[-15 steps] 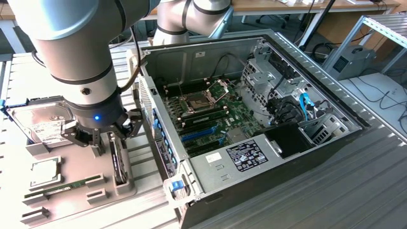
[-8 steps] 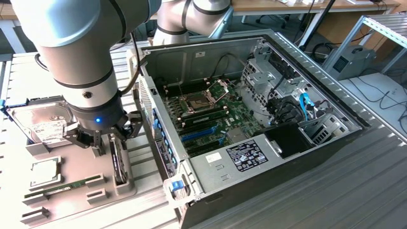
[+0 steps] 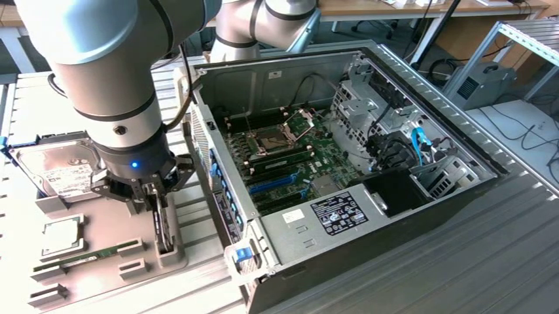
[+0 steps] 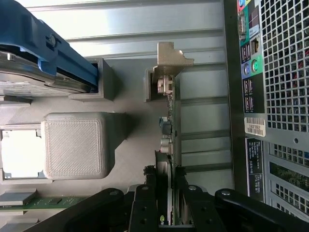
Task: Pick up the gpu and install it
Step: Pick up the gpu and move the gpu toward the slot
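Note:
The gpu (image 4: 170, 121) stands on its long edge in a grey slotted holder (image 3: 166, 252), its silver end bracket (image 4: 170, 58) at the end away from me. In the exterior view the gpu (image 3: 162, 230) is a thin dark card just to the left of the open computer case (image 3: 349, 150). My gripper (image 3: 154, 196) hangs straight down over the card. In the wrist view my gripper (image 4: 165, 176) has one black finger on each face of the card, pressed against it. The card still sits in its holder.
On the grey fixture plate (image 3: 105, 288) lie a hard drive (image 3: 57, 171), a processor chip (image 3: 59, 235) and a green memory stick (image 3: 88, 256). Blue expansion slots (image 3: 275, 185) show on the motherboard. The case's rear panel (image 4: 270, 96) stands close beside the card.

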Tool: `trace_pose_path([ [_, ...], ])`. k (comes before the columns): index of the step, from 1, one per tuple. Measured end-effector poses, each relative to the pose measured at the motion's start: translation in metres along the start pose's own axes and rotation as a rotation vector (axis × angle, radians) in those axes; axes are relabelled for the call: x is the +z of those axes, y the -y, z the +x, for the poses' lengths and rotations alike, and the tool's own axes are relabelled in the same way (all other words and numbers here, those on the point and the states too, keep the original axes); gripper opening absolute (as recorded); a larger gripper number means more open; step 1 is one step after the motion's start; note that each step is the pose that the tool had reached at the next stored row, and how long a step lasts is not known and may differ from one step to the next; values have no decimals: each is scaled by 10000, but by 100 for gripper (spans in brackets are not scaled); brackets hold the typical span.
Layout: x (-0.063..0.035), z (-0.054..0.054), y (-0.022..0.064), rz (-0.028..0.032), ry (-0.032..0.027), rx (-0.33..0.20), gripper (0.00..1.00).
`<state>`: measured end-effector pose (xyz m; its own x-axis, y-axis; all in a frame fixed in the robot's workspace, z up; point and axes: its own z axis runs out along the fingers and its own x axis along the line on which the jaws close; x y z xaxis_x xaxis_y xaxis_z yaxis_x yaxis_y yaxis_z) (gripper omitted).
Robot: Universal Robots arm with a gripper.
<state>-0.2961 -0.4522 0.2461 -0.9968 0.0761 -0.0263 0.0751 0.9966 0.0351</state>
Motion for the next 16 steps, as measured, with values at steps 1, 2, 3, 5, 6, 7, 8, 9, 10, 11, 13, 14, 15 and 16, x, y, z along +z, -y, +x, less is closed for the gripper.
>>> trace_pose_path([
  [1, 0, 0, 0, 0, 0, 0, 26],
  [2, 0, 0, 0, 0, 0, 0, 26],
  [3, 0, 0, 0, 0, 1, 0, 26],
  [5, 0, 0, 0, -1, 1, 0, 26],
  [6, 0, 0, 0, 0, 1, 0, 26],
  [7, 0, 0, 0, 0, 1, 0, 26],
  [8, 0, 0, 0, 0, 1, 0, 26],
  [9, 0, 0, 0, 0, 1, 0, 26],
  [10, 0, 0, 0, -2, 2, 0, 26],
  [11, -1, 0, 0, -4, 4, 0, 26],
  [13, -12, 0, -1, -1, 1, 0, 26],
  [14, -17, 0, -1, 0, 1, 0, 26],
  [15, -22, -1, -1, -1, 1, 0, 26],
  [16, -27, -1, -1, -1, 1, 0, 26],
])
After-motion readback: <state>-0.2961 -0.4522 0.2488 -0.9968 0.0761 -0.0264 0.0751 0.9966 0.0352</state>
